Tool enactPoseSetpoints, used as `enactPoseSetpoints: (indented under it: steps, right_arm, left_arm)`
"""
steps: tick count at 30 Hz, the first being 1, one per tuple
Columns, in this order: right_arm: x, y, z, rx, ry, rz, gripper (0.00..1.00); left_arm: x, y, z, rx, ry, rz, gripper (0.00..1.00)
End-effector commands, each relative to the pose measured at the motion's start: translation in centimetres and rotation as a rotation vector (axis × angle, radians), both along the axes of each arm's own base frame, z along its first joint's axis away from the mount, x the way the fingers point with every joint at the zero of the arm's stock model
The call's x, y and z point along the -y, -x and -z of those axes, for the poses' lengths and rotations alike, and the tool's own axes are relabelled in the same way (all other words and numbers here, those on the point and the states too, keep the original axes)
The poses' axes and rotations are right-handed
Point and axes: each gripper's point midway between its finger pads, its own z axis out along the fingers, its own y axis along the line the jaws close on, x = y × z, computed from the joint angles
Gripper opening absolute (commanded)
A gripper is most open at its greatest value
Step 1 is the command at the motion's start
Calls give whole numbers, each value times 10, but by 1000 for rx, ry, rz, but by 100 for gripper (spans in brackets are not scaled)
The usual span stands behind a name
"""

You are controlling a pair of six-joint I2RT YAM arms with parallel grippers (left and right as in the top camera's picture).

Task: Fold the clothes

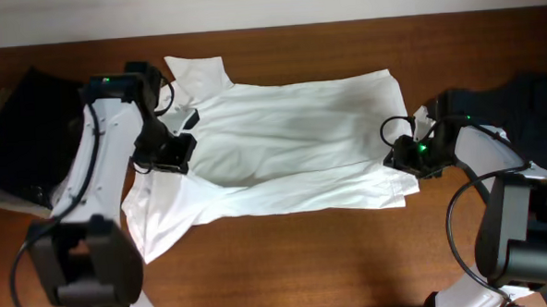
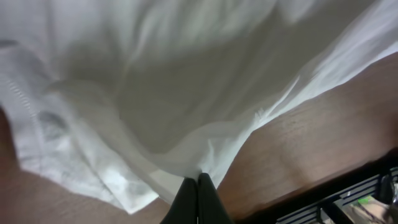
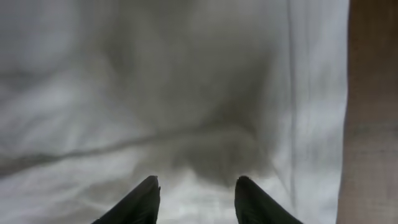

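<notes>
White shirt (image 1: 292,143) lies wrinkled, partly folded, across center of wooden tabletop (image 1: 352,252), one flap trailing front-left. Left claw (image 2: 198,186), pressed together, pinches thin soft fabric at shirt's left side. Right claw (image 3: 197,182) is spread over right hem. Bare wood along front; dark cloth (image 1: 18,128) far left.

Plain white shirt (image 1: 292,143); reddish-brown wood-grain counter (image 1: 333,253); black cloth (image 1: 23,127) at left; dark navy garment (image 1: 530,101) at right

A white shirt (image 1: 291,139) lies spread and rumpled across the brown table.
</notes>
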Motion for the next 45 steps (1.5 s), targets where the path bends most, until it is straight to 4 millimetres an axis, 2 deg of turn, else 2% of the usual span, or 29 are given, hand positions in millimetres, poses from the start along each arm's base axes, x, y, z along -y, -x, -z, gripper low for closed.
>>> enactPoseSetpoints:
  steps: [1, 5, 9, 12, 13, 15, 18, 19, 22, 25, 28, 31, 33, 34, 37, 39, 42, 43, 45]
  right_arm:
    - [-18, -16, -11, 91, -106, -40, 44]
    - [-12, -23, -9, 109, -73, -17, 47]
    - [-9, -10, 4, 20, -55, 21, 45]
    - [-10, -8, 5, 8, -59, 21, 32]
    - [-9, -11, 5, 21, -56, 20, 18]
    - [-5, -11, 1, 29, -56, 31, 4]
    - [3, 1, -25, 32, -53, 58, 4]
    - [6, 12, -40, 25, -48, 73, 4]
    - [21, 54, -67, -60, 51, 132, 4]
    - [39, 122, -91, -244, 208, 307, 4]
    - [33, 167, -107, -361, 220, 384, 4]
    - [35, 178, -109, -390, 243, 383, 5]
    - [34, 180, -108, -399, 244, 381, 14]
    - [40, 181, -107, -401, 279, 384, 16]
    - [45, 180, -107, -395, 306, 388, 39]
    - [47, 157, -106, -299, 291, 390, 41]
    - [46, 116, -106, -146, 236, 385, 41]
    - [41, 95, -106, -83, 182, 379, 41]
    - [33, 70, -102, -29, 110, 359, 40]
  left_arm:
    - [0, 6, -43, 128, 11, -21, 1]
    - [0, 9, -49, 141, 12, -21, 1]
    - [0, 8, -50, 147, 12, -21, 1]
    - [0, 6, -50, 153, 13, -21, 1]
    - [0, 6, -50, 153, 10, -21, 1]
    - [-8, 6, -48, 155, -33, -22, 0]
    - [-16, 9, -51, 155, -70, -46, 1]
    - [-17, 10, -53, 158, -70, -52, 1]
    - [-24, 21, -56, 129, -73, -75, 0]
    - [-25, 31, -56, 86, -72, -88, 0]
    - [-25, 45, -56, 27, -73, -109, 0]
    - [-17, 58, -57, -34, -28, -110, 1]
    - [-15, 70, -51, -91, -19, -113, 5]
    - [-10, 82, -42, -151, 1, -115, 9]
    - [-7, 105, -17, -268, 15, -121, 25]
    - [-7, 112, -6, -300, 12, -124, 31]
    - [-8, 105, -5, -258, 7, -122, 32]
    - [-11, 91, -2, -192, -3, -120, 32]
    - [-18, 63, 5, -71, -38, -116, 32]
